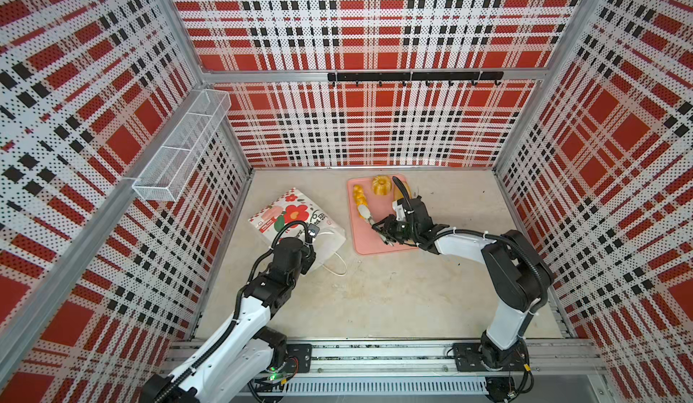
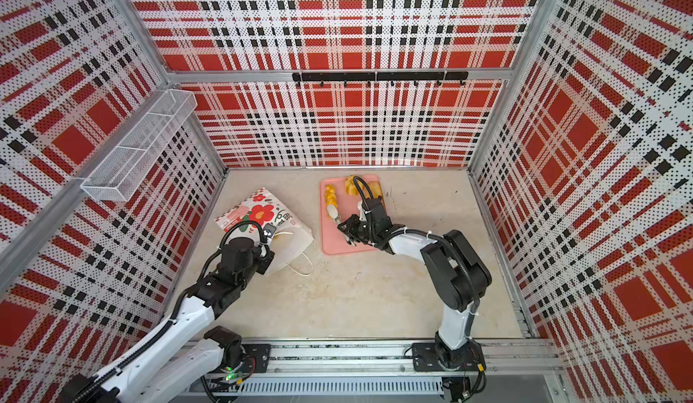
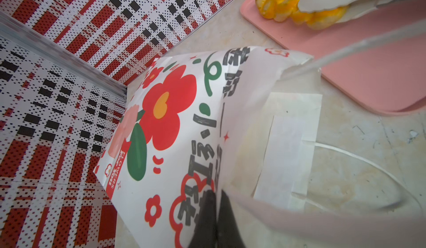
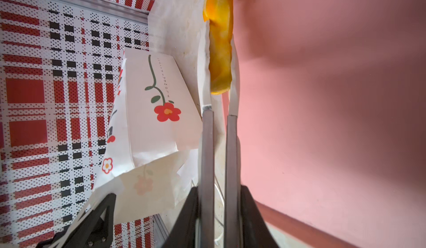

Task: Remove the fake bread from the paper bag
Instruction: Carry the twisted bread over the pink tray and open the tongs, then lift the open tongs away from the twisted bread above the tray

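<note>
We see the paper bag (image 1: 296,213) lying on its side at the left of the counter (image 1: 375,300). It is white, with its broad face and big red flower turned up. Its open mouth faces the front, and one cord handle (image 1: 337,268) lies loose on the counter. The left end effector (image 3: 222,191) pinches the mouth's rim. Three golden-brown breads are at the pink tray (image 1: 369,247). A braid (image 1: 358,194) runs along the tray's left side, its near end clamped between the white tips of the right end effector (image 4: 220,41). A fluted ring (image 1: 381,186) sits at the far edge, and beside it is a mostly hidden loaf (image 2: 376,189).
</note>
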You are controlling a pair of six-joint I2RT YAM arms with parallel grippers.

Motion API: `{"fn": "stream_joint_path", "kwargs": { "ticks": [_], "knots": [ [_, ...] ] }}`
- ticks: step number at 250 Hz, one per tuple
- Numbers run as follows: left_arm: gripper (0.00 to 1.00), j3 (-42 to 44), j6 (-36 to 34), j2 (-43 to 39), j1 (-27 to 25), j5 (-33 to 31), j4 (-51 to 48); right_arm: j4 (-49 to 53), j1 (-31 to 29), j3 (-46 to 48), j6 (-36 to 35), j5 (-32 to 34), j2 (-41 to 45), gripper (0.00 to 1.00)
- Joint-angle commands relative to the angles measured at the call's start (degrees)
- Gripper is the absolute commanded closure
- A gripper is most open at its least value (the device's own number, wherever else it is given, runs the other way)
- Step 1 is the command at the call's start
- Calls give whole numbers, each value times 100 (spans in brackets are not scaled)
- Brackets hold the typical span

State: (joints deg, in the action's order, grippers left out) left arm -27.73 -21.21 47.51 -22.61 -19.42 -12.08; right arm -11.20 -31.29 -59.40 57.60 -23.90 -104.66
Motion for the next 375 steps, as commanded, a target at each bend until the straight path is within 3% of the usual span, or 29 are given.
{"fn": "stream_joint_path", "kwargs": {
  "ticks": [1,59,98,281,375],
  "knots": [
    [100,-30,-10,-47,-58,-33,48,-624,92,-208,151,-155,-55,95],
    [100,-31,-36,9,-85,-36,56,-294,106,-258,155,-155,-57,60],
    [100,-31,-47,9,-119,-62,49,190,107,-265,21,26,135,53],
    [100,-16,-82,-31,-178,-132,39,3327,105,-1466,-1850,690,749,49],
    [100,-16,-85,-23,-192,-141,34,4069,111,-1423,-2272,1298,1010,48]
  ]
}}
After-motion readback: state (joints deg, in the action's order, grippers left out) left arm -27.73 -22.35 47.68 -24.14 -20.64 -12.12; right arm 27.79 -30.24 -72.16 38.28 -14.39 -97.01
